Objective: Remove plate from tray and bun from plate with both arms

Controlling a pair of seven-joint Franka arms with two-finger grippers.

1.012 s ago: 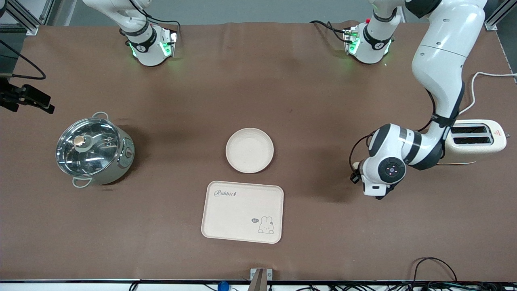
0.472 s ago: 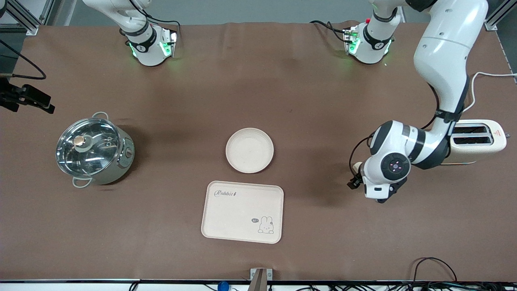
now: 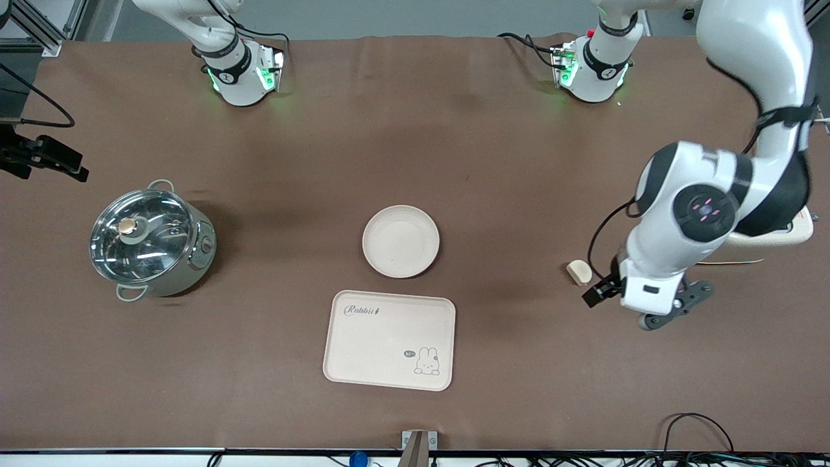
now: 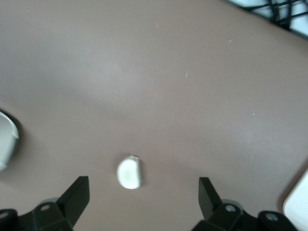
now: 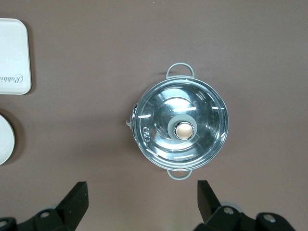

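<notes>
**Both removals look done; arms clear of the goods**

Nearest the front camera: tray [image 3: 389, 340], flat on the tabletop, nothing on it. The "Rabbit" lettering and rabbit drawing are both in plain sight.

Just farther from the camera than the tray: plate [image 3: 401, 241], sitting on the bare tabletop, apart from the tray by a narrow strip of brown. The dish is empty.

Toward the left arm's end of the table, well apart from the plate: bun [image 3: 578, 272], lying alone on the tabletop. Left gripper [image 4: 143, 202] hangs above it, fingers [image 4: 76, 198] spread wide with nothing between them; in the left wrist view the bun [image 4: 129, 173] sits loose on the surface in the gap below.

Toward the right arm's end: lidded pot [image 3: 151, 241], not part of the job. Right gripper [image 5: 142, 204] waits high over it, fingers [image 5: 75, 199] wide apart, empty.

Toaster [image 3: 767, 233] is partly hidden under the left arm.

Judgement: plate off tray, bun off plate, so the task reads as complete. Only pulling the left arm away seems left.
</notes>
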